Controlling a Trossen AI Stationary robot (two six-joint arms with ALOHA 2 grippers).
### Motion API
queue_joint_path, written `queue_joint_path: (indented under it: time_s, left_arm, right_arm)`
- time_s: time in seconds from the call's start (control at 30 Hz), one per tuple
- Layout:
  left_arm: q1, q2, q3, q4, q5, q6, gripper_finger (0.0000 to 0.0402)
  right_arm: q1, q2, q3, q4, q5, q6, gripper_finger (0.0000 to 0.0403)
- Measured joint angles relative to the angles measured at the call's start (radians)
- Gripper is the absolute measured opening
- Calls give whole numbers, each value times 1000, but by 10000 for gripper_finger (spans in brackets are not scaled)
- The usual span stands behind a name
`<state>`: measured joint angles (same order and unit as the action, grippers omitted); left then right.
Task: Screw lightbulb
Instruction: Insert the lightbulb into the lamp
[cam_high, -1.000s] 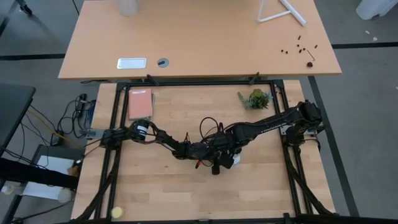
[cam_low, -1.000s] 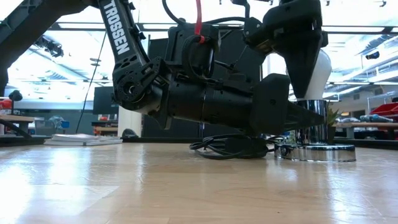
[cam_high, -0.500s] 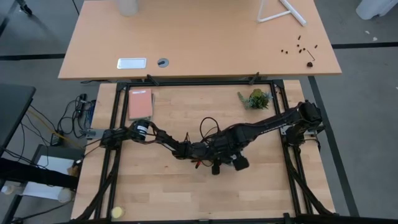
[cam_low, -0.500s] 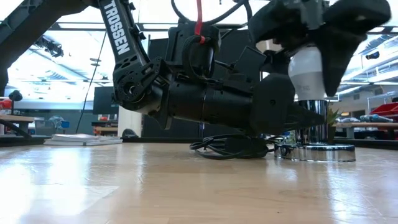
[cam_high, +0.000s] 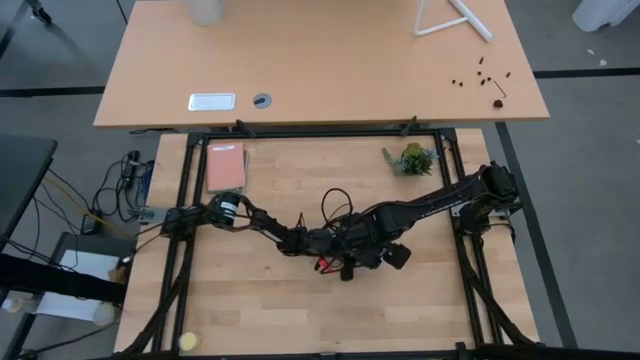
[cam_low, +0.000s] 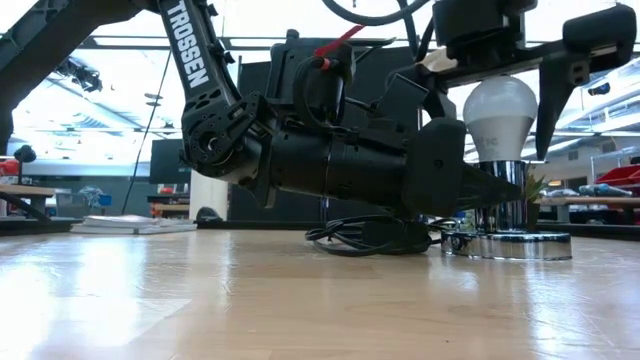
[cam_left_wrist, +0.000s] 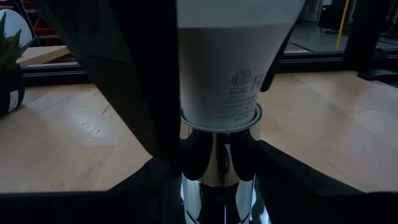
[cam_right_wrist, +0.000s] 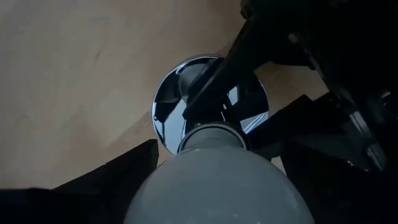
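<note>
Both grippers are at it: my left gripper (cam_low: 495, 190) clamps the socket stem (cam_low: 503, 200), my right gripper (cam_low: 500, 75) straddles the lightbulb (cam_low: 500, 118) unclenched, seated upright, final turns probably left.

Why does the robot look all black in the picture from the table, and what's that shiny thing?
Low view: bright windows behind silhouette the arms. Right wrist view: the chrome socket base mirrors its surroundings below the lightbulb. Left wrist view: nearby fingers are dark.
</note>
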<state>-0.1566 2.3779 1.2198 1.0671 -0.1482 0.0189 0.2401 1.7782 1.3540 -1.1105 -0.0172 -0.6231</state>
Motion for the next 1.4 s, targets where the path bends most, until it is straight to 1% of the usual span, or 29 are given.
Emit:
queue_joint_path:
  time_s: [0.1,0.17,0.3,0.4,0.43,0.53,0.6,0.67,0.83,1.1,1.3,1.4]
  left_arm:
    - [0,0,0,-1,-1,0,178]
    - [0,0,0,-1,-1,0,178]
    - [0,0,0,-2,-3,0,178]
    - [0,0,-1,-2,-6,0,178]
    - [0,0,-1,-2,-6,0,178]
    - [0,0,-1,-3,-5,0,178]
    - [0,0,-1,-3,2,2,178]
    - [0,0,-1,-3,3,3,178]
    - [0,0,-1,-3,2,5,178]
    - [0,0,0,-3,3,4,178]
    - [0,0,0,-3,3,4,178]
    - [0,0,0,-4,2,4,178]
  right_arm:
    - [0,0,0,9,11,-30,341]
    - [0,0,0,12,13,-43,328]
    - [1,0,-1,10,11,-59,287]
    - [1,0,-2,10,9,-49,251]
    - [1,1,-2,10,7,-42,245]
    - [1,1,-2,12,1,-23,244]
    - [1,1,-2,13,1,22,244]
    - [1,1,-2,15,0,92,246]
    - [0,1,-2,28,-2,327,267]
    - [-1,1,-1,30,0,742,251]
    - [-3,2,-1,30,3,1063,265]
    - [-9,2,-1,31,1,1214,265]
